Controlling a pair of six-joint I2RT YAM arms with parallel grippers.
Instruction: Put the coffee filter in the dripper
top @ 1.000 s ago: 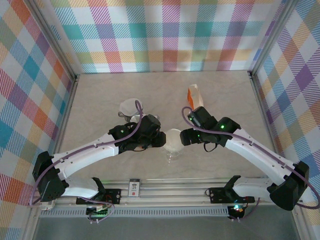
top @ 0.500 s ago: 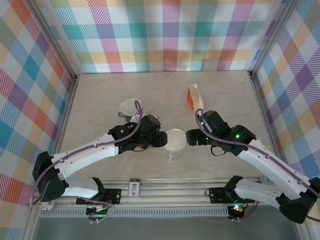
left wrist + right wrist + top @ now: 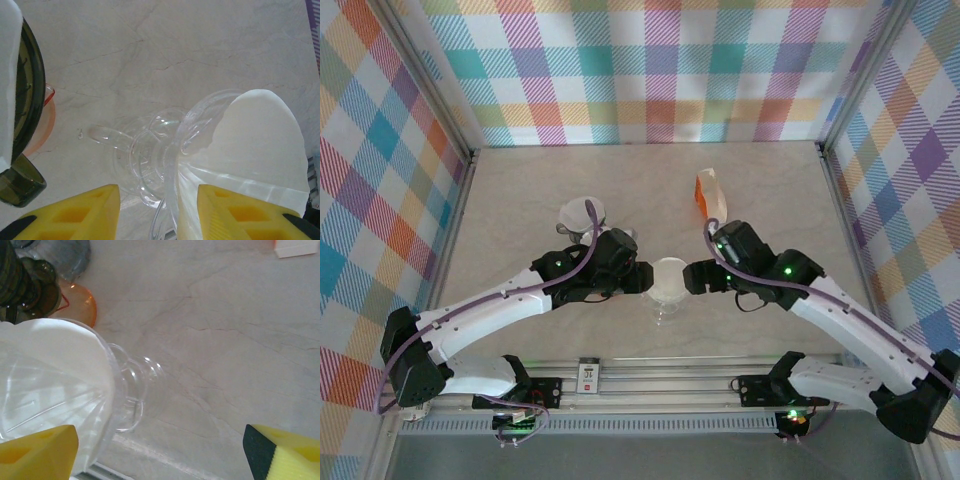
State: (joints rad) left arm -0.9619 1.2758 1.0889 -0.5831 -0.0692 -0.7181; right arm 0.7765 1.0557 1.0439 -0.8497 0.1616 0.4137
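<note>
Release step: filter (image 3: 260, 150) looks seated in dripper (image 3: 147, 165).
Jaws parted on left gripper (image 3: 642, 279), rim between its fingers; right gripper (image 3: 692, 280) wide open, empty. Back off level, no rim contact.

The coffee filter (image 3: 669, 277) lies in the dripper (image 3: 665, 309), between left tool (image 3: 643, 281) and right tool (image 3: 691, 280).

Overhead camera looks down on the table (image 3: 770, 190); both wrist cameras closely face the dripper (image 3: 150, 160).
</note>
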